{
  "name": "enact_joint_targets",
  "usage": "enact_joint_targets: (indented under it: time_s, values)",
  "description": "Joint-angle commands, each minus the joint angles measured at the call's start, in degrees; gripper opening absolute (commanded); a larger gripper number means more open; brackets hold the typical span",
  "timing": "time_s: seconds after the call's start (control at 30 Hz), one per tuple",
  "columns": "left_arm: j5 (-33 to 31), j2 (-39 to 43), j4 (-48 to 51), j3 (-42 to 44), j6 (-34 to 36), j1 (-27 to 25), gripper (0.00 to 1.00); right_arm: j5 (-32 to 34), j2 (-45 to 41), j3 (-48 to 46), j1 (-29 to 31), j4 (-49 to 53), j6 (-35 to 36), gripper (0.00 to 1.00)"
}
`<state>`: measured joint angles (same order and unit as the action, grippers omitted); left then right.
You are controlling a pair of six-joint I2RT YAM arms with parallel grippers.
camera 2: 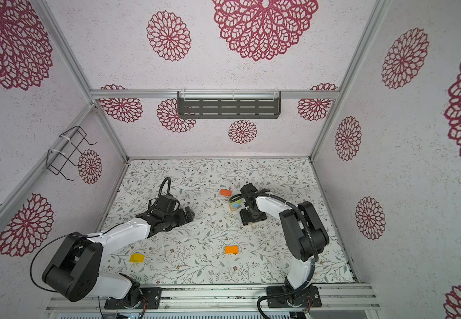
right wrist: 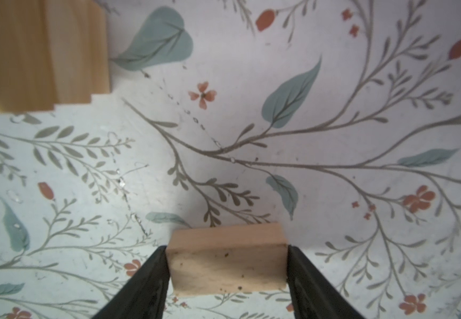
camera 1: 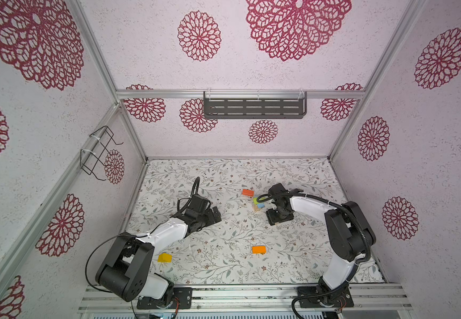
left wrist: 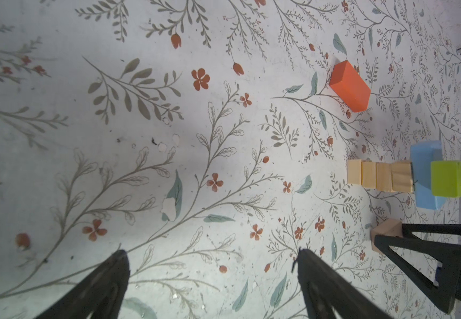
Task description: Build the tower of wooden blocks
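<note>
Step in hand: pick-up of the next piece. The right gripper (right wrist: 227,248) has one finger against each end of a plain block (right wrist: 228,266), pinching it. The block looks to be resting on the mat (right wrist: 334,96); I cannot tell whether it has left the surface. In both top views this arm is bent down right of centre of the mat, with the tower (left wrist: 381,176) just to its left. The tower is four plain cubes stacked, a blue piece laid across them and a green piece on top. The cubes sit slightly stepped, not flush. The left gripper (left wrist: 210,265) has its fingers spread wide with nothing between them. It is over bare mat left of centre in the top views, well apart from the tower. Three loose pieces remain: a red-orange block (camera 1: 248,192) just up and left of the tower, an orange block (camera 1: 259,250) at lower centre, and a yellow block (camera 1: 164,258) at lower left beside the left arm. My judgement is that the build is roughly halfway. The next move calls for a straight lift clear of the green piece, then a short carry over the stack. The block should go down level and centred, and the fingers should open without side drag. With the stack this close, a brush from wrist or finger on the way up could topple it.
</note>
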<state>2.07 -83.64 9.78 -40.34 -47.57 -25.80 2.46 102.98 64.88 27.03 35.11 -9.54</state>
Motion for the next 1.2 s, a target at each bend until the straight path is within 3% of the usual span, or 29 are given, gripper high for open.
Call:
enact_joint_targets:
  time_s: [0.0,0.23,0.7,1.17]
  values:
    - [-0.15,-0.38,0.09,-1.32,0.77,-0.35,0.97,-0.61,0.09,1.47,-0.29,0.97,0.75,0.66]
    - [-0.43,0.80,1.26,-1.67,0.89,-0.26,0.97,1.22,-1.98,2.23,-0.20,2.43,0.06,0.56]
    - [-0.17,9.40,8.72,-3.86,2.84,-0.32,0.97,0.41,-7.22,16.06,1.19,15.35,-2.82,0.55]
    - [-2.23,11.89,11.04,-4.01,5.51,-0.37,0.97,1.30,4.43,34.23,5.31,21.78,-3.02,0.54]
